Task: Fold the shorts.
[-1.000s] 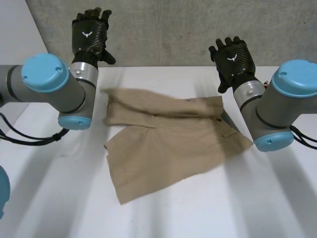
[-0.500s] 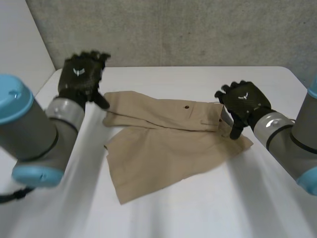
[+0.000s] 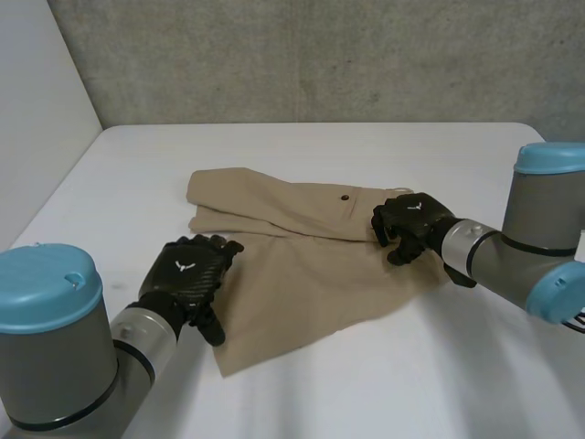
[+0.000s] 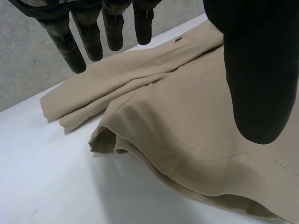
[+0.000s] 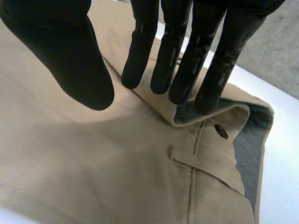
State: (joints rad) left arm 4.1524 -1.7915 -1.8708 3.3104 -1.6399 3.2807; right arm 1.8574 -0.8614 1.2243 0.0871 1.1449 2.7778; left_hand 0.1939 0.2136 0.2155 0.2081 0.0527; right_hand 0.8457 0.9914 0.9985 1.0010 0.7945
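Tan shorts [image 3: 302, 265] lie flat in the middle of the white table [image 3: 457, 366], with the waistband at the right and the legs to the left. My left hand [image 3: 187, 279] hovers open over the near-left leg hem, its fingers [image 4: 88, 32] straight and the thumb spread above the cloth [image 4: 187, 121]. My right hand [image 3: 409, 222] is down at the waistband end. Its curled fingers [image 5: 180, 60] touch the turned-over waistband edge beside a button [image 5: 220, 131]. The thumb stands apart above the cloth [image 5: 117, 158].
A grey concrete wall [image 3: 320, 55] runs behind the table's far edge. A pale side wall [image 3: 37, 137] stands at the left. Bare table surrounds the shorts on every side.
Both hands have come down from above the table's far edge to the shorts: the left to the near-left hem, the right onto the waistband end. The shorts have barely shifted.
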